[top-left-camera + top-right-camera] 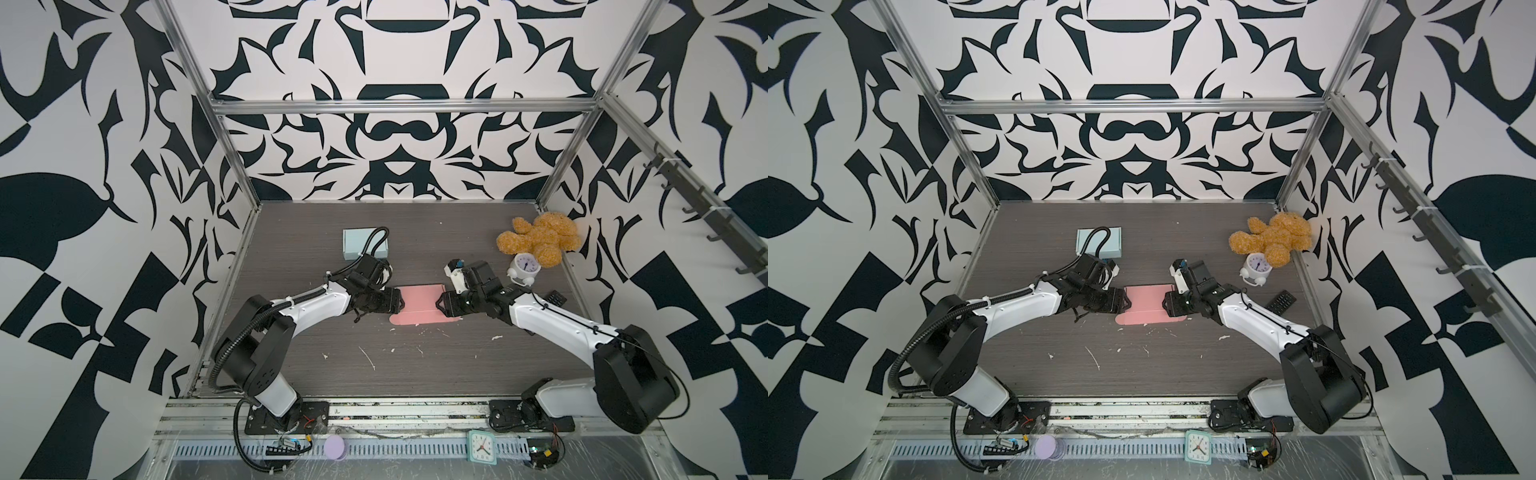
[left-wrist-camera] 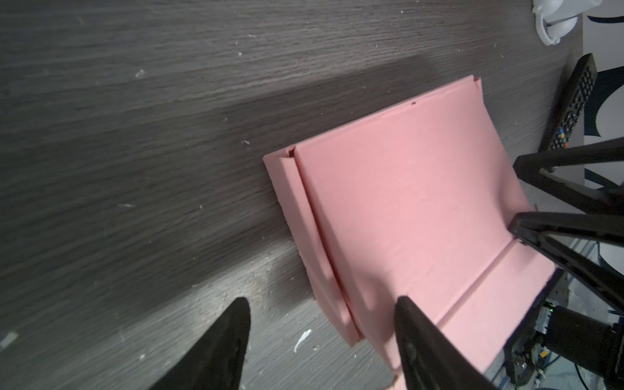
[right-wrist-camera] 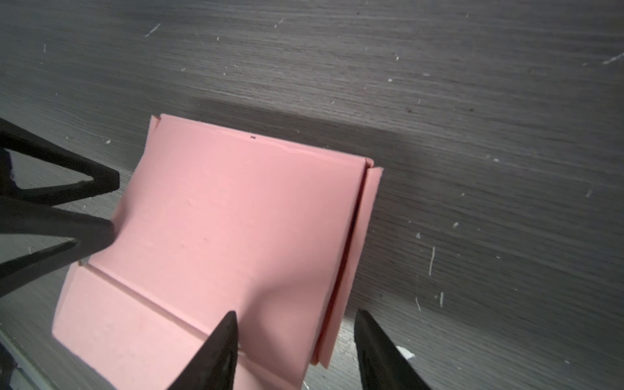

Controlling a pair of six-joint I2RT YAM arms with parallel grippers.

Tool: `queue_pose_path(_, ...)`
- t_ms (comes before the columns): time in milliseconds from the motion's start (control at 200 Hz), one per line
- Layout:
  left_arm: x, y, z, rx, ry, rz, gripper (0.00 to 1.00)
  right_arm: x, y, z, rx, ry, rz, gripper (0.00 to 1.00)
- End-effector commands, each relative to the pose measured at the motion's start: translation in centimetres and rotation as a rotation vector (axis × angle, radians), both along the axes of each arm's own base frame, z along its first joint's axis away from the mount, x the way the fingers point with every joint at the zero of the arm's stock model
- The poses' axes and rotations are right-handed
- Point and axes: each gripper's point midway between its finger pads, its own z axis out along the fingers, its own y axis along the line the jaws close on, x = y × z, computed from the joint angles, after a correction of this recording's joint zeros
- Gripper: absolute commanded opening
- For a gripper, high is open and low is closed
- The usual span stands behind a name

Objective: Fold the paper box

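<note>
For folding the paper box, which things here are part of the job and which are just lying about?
For the job:
pink paper box
left gripper
right gripper

Just lying about:
blue box
teddy bear
alarm clock
remote
square clock
purple disc

The paper box (image 1: 419, 307) lies flat in the middle of the worktop (image 1: 415, 374), with the left pincer (image 1: 401, 305) at its left edge and the right pincer (image 1: 439, 305) at its right. A closed box (image 1: 353, 243) sits behind the left pincer. A plush toy (image 1: 540, 239) fills the far right corner, with an alarm clock (image 1: 524, 268) just before it and a remote (image 1: 555, 297) nearer still.
</note>
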Motion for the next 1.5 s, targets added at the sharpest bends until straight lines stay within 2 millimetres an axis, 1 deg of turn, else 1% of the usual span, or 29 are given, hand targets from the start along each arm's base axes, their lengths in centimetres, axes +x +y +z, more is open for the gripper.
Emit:
queue_pose_path(0, -0.3, 0.1, -0.9, -0.001, 0.027, 0.007, 0.7, 0.2, 0.2, 0.0, 0.022, -0.002, -0.009, 0.57)
queue_pose_path(285, -0.4, 0.0, -1.7, -0.002, 0.042, 0.007, 0.68, 0.2, 0.3, -0.8, 0.022, 0.02, -0.014, 0.57)
queue_pose_path(820, -0.2, -0.1, -2.5, 0.007, 0.056, 0.007, 0.64, 0.0, 0.1, -2.5, -0.001, 0.051, -0.017, 0.56)
queue_pose_path(1250, -0.2, -0.1, -3.1, 0.012, 0.062, 0.008, 0.62, -0.1, 0.0, -3.0, -0.009, 0.06, -0.017, 0.56)
queue_pose_path(1495, 0.1, -0.3, -2.5, 0.003, 0.043, 0.009, 0.62, 0.0, 0.0, -2.3, -0.007, 0.047, -0.019, 0.56)
